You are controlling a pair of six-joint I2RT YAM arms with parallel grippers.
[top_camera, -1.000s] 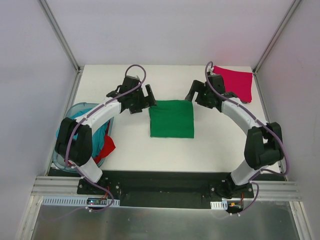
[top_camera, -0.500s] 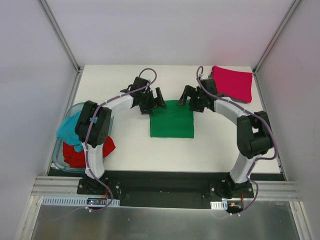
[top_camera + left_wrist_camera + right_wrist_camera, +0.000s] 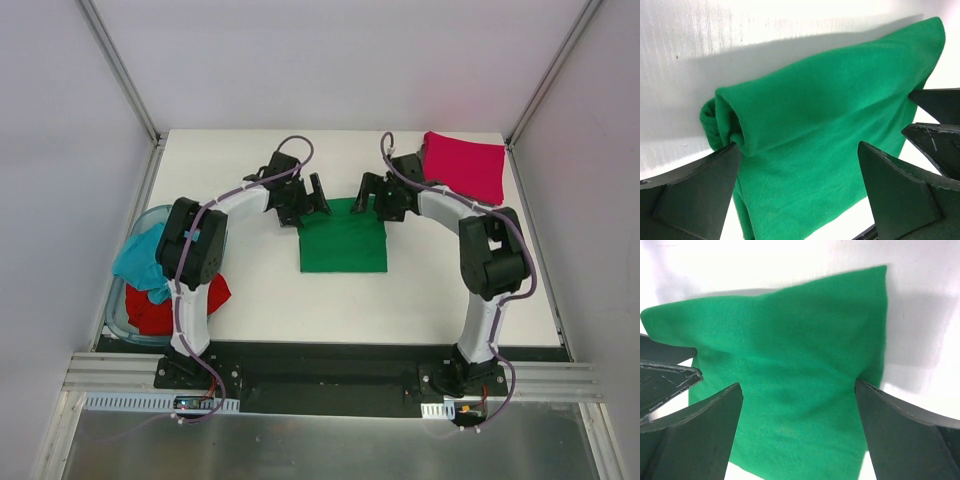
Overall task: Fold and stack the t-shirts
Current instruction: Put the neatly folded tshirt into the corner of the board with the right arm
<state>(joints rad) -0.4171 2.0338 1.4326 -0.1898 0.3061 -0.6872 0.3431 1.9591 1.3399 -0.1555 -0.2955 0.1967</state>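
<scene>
The bright green t-shirt lies folded in a rectangle at the table's middle. My left gripper is open over its far left corner, the fingers straddling the rolled fold. My right gripper is open over its far right corner. Neither gripper holds cloth. The green cloth fills both wrist views. The crimson-pink t-shirt lies folded at the back right. The teal t-shirt and the red t-shirt lie crumpled in the tub. The dark grey t-shirt lies under the crimson-pink one, its edge showing.
The translucent pale-blue tub stands at the table's left edge, the red shirt spilling over its right side. White walls with metal frame posts enclose the table on three sides. The two grippers are close together, with a small gap between them.
Both grippers have moved inward and down to the green shirt's far edge. The left arm has swung to the tub's right side, uncovering more of the teal and red shirts.
</scene>
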